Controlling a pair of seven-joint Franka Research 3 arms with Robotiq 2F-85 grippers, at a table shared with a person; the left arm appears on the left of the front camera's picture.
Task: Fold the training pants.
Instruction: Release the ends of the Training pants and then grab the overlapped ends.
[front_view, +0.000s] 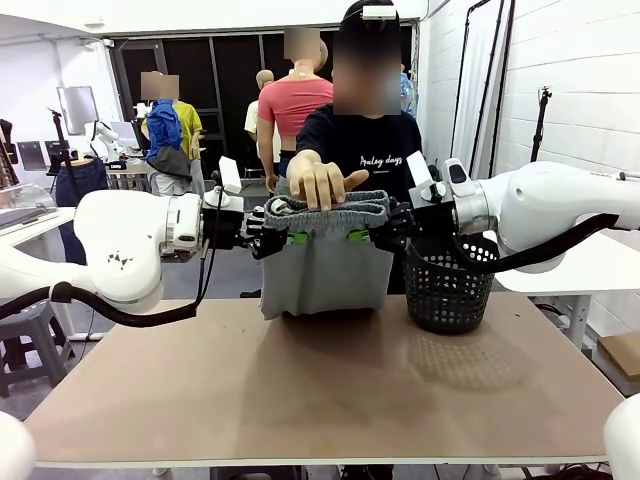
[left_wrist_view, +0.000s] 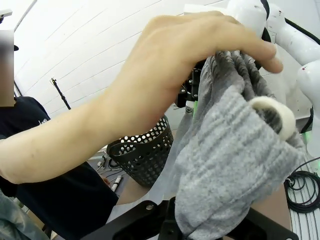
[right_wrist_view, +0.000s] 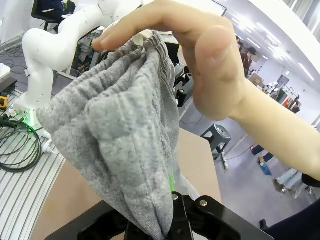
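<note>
We hold the pants (front_view: 325, 265) hanging over the bench (front_view: 320, 390), waistband running side to side between our left end effector (front_view: 285, 238) and right end effector (front_view: 368, 236), both clamped on it; a hand (front_view: 318, 180) rests midway on top.

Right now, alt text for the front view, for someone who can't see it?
The left gripper and right gripper, both shut on the waistband's ends, hold the grey training pants hanging over the table, while the person's hand rests on top. A black mesh basket stands at the robot's right.
</note>
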